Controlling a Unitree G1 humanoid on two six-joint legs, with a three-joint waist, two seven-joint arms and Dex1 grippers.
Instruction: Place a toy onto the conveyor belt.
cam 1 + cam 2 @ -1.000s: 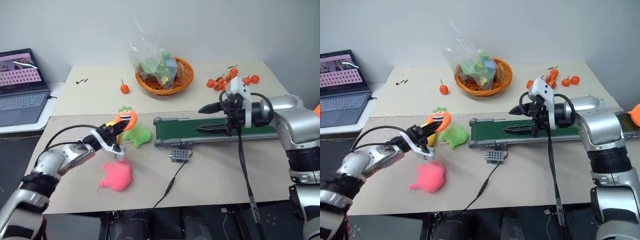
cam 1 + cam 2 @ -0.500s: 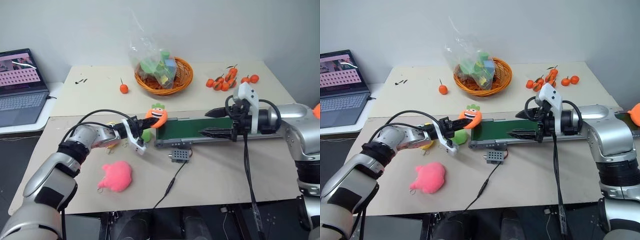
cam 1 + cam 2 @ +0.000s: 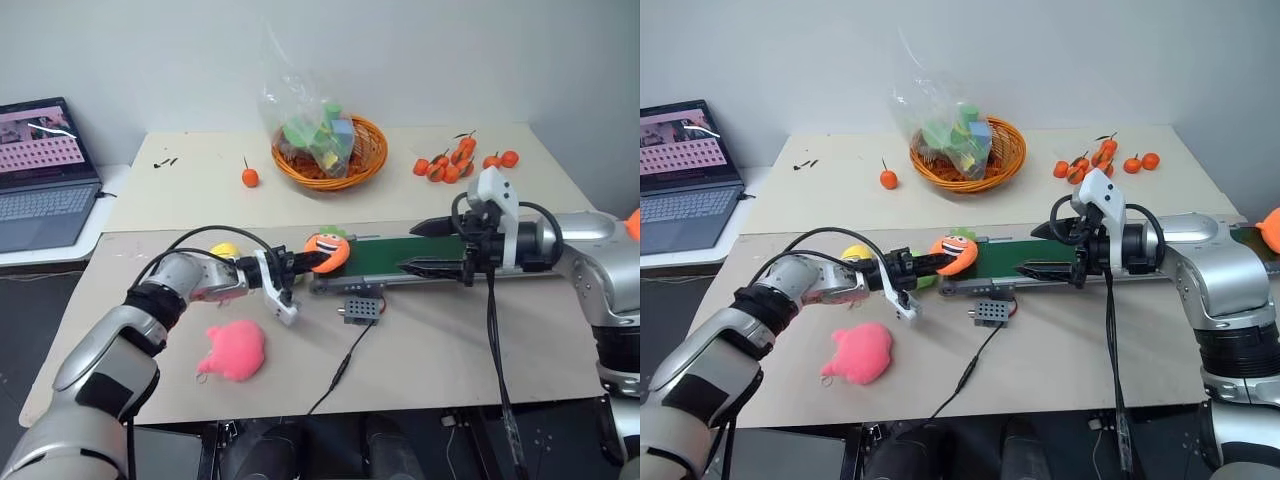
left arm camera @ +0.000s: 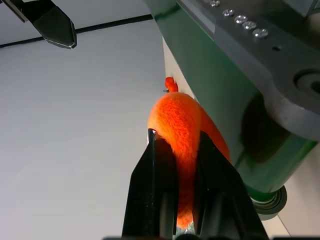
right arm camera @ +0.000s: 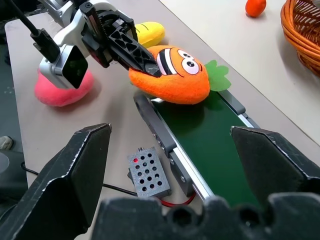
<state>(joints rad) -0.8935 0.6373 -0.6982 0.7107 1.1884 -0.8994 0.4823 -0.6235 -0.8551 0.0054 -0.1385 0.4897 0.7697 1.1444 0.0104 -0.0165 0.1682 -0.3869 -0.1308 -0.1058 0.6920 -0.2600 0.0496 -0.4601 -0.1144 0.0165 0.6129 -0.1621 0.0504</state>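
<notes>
Head views: my left end effector (image 3: 300, 264), clamped on the toy (image 3: 327, 249), has carried it rightward from the green plush to the conveyor belt (image 3: 440, 255)'s left end. Right wrist view: my right end effector (image 5: 175, 165) stands apart above the belt, the beige worktop (image 5: 90, 125) around; pink plush (image 5: 62, 85) at ten o'clock.

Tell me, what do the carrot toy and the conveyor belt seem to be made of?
The carrot toy looks like soft plush: its orange surface is fuzzy, with a felt-like green leaf. The conveyor belt seems smooth matte green rubber or plastic, in a grey, probably metal, frame with screws.
</notes>
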